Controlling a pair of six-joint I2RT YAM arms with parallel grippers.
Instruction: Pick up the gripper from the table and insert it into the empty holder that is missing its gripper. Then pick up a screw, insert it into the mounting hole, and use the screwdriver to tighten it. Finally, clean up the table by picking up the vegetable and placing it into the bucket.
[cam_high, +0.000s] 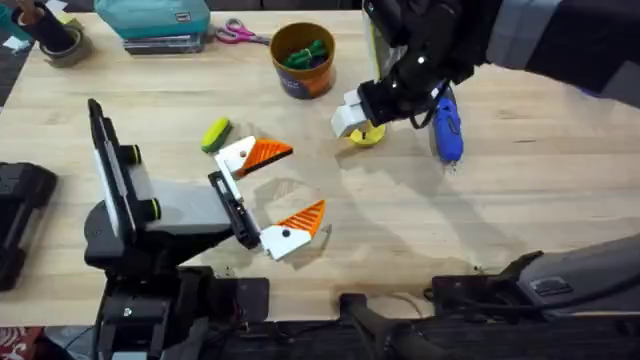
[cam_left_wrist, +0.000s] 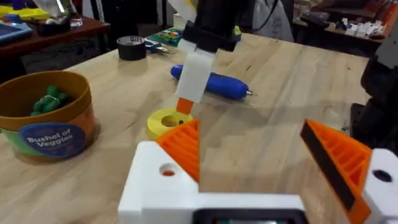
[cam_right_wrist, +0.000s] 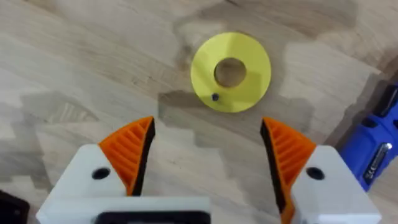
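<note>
Right pincer (cam_right_wrist: 208, 155), released, hovers over a tiny dark screw (cam_right_wrist: 215, 97) on a yellow plastic disc (cam_right_wrist: 231, 71): light, slippery, best pinched across its shank. Left pincer (cam_high: 288, 190) released at seven o'clock.

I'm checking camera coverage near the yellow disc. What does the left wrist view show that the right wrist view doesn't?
Left wrist alone: the bucket holding dark green pieces, a black tape roll, and the right gripper hanging above the disc.
Both wrists: a small dark screw lying on the disc, beside its centre hole.
Both: the yellow disc, the blue screwdriver and the wooden table.
</note>
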